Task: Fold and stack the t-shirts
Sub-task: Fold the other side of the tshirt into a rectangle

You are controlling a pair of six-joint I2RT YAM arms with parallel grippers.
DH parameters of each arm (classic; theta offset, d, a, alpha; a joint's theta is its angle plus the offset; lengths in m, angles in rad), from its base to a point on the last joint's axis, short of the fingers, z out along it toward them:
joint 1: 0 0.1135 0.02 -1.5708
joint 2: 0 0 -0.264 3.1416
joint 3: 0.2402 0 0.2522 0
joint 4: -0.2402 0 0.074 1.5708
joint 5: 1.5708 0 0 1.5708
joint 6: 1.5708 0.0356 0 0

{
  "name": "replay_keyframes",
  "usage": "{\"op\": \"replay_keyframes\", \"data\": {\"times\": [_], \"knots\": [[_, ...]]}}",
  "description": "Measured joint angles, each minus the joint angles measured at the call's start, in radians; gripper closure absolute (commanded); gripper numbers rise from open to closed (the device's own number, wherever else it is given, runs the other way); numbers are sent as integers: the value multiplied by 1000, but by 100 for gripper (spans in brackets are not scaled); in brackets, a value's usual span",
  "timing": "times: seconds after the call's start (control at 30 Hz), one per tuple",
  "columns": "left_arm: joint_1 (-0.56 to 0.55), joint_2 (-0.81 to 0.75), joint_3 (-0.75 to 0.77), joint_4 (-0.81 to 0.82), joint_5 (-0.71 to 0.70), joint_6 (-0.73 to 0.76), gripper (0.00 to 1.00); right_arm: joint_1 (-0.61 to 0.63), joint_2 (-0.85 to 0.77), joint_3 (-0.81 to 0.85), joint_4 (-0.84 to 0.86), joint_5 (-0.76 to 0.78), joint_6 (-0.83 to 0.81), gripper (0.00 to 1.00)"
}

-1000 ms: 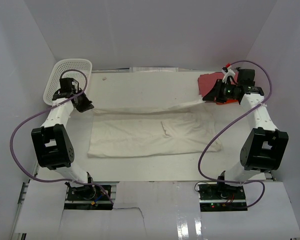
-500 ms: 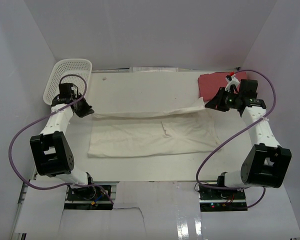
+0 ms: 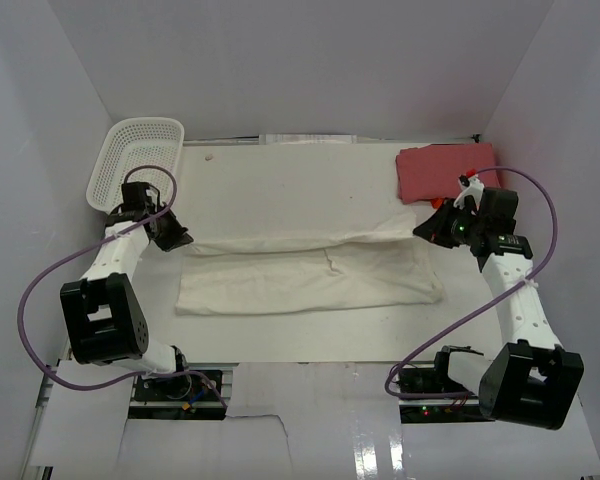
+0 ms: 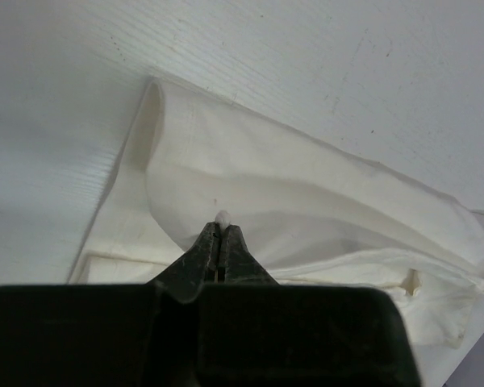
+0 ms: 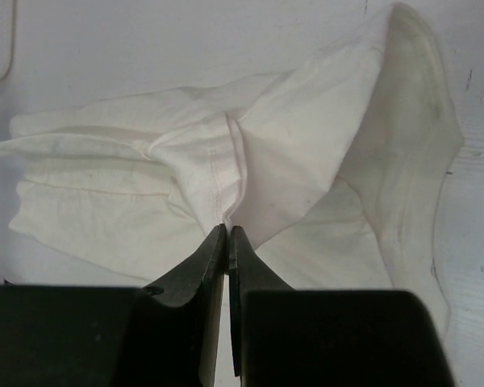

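Cream shirt [image 3: 310,278]: left gripper [image 3: 183,241] and right gripper [image 3: 421,230] pinch its far edge; lay it evenly onto the near hem.

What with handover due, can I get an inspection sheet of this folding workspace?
Surface: white table, faint specks.
Job's things: cream-white t-shirt spread mid-table, far edge pinched at both ends; red t-shirt far right.
Clutter: white mesh basket, far left corner.
Grippers: left claw and right claw both shut on the cream-white t-shirt.
Cables: purple cables loop beside each arm.
Surroundings: plain white walls.
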Motion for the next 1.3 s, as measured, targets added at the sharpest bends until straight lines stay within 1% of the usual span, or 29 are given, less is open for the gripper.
{"op": "replay_keyframes", "data": {"times": [0.13, 0.17, 0.2, 0.23, 0.27, 0.3, 0.33, 0.37, 0.5, 0.6, 0.7, 0.77, 0.83, 0.9, 1.03, 1.17, 1.3], "knots": [[0, -1, -19, 0, -2, 0, 100, 0, -76, -112, 14, 11, 22, 92], [0, -2, -24, -1, -3, 0, 100, 0, -91, -137, 10, 14, 25, 90], [0, -2, -31, -1, -6, 0, 100, 0, -106, -164, 12, 14, 27, 87], [0, -2, -38, 0, -10, 1, 98, 0, -118, -189, 11, 15, 31, 82], [0, -2, -46, -3, -17, 1, 77, 0, -132, -219, 10, 18, 36, 75], [0, -1, -55, -3, -25, 6, 58, 0, -145, -246, 8, 23, 40, 71], [0, -1, -64, -6, -31, 2, 32, 0, -162, -272, 0, 28, 47, 67], [1, -1, -74, -8, -36, 5, 2, 0, -178, -291, -11, 34, 52, 63], [15, -13, -138, -9, -34, -14, 2, 0, -266, -306, -42, 76, 64, 54], [35, -79, -185, -27, -40, -28, 2, 0, -293, -279, -53, 104, 64, 53], [47, -193, -188, -26, -65, -38, 2, 0, -272, -243, -48, 115, 61, 52], [51, -253, -179, -15, -74, -39, 2, 0, -227, -222, -38, 108, 56, 52], [52, -260, -150, -4, -71, -37, 2, 0, -150, -206, -12, 88, 54, 50], [52, -217, -109, 10, -55, -34, 2, 7, -53, -192, 12, 66, 52, 48], [51, -52, -24, 45, 32, -31, 2, 45, 124, -140, 29, 35, 46, 48], [31, 91, 55, 57, 125, -34, 2, 144, 272, -26, 44, 18, 32, 48], [-32, 147, 132, 64, 162, -32, 2, 236, 393, 82, 79, 0, 18, 46]]}}
